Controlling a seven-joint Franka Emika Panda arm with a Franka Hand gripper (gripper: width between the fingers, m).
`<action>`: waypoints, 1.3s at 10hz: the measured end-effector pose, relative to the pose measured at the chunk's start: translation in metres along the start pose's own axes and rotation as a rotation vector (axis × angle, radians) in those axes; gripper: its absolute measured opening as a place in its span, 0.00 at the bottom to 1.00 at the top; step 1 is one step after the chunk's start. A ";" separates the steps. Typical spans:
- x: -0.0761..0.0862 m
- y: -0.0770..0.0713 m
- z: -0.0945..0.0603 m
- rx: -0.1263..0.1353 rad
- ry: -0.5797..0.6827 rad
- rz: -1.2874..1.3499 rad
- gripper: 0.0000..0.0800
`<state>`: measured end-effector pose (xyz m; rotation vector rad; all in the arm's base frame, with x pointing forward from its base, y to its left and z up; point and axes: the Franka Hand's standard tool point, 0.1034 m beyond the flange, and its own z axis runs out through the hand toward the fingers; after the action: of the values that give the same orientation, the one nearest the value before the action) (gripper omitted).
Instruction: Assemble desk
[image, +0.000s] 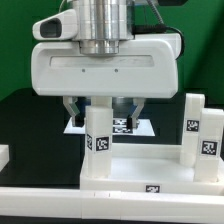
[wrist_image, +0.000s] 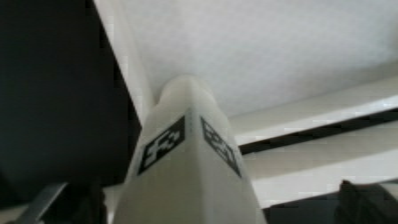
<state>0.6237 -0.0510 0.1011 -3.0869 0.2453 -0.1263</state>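
The white desk tabletop (image: 140, 168) lies flat in the foreground. One square white leg (image: 97, 135) with marker tags stands upright on it near its left end. My gripper (image: 100, 112) hangs straight over this leg, open, with a finger on either side and a gap to each. In the wrist view the same leg (wrist_image: 178, 150) rises between the dark fingertips (wrist_image: 45, 205), and the tabletop's (wrist_image: 267, 60) white surface shows beyond it. Two more tagged legs (image: 205, 140) stand upright at the tabletop's right end, one behind the other.
The marker board (image: 128, 126) lies on the black table behind the leg. A white part (image: 4, 155) shows at the exterior view's left edge. A white bar (image: 100, 205) runs along the front. A green wall stands behind.
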 end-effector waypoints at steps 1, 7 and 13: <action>0.000 -0.001 0.000 -0.005 -0.002 -0.073 0.81; 0.001 -0.002 -0.001 -0.013 -0.002 -0.274 0.55; 0.001 0.006 -0.001 -0.016 -0.002 -0.232 0.36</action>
<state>0.6235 -0.0575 0.1014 -3.1204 -0.1137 -0.1284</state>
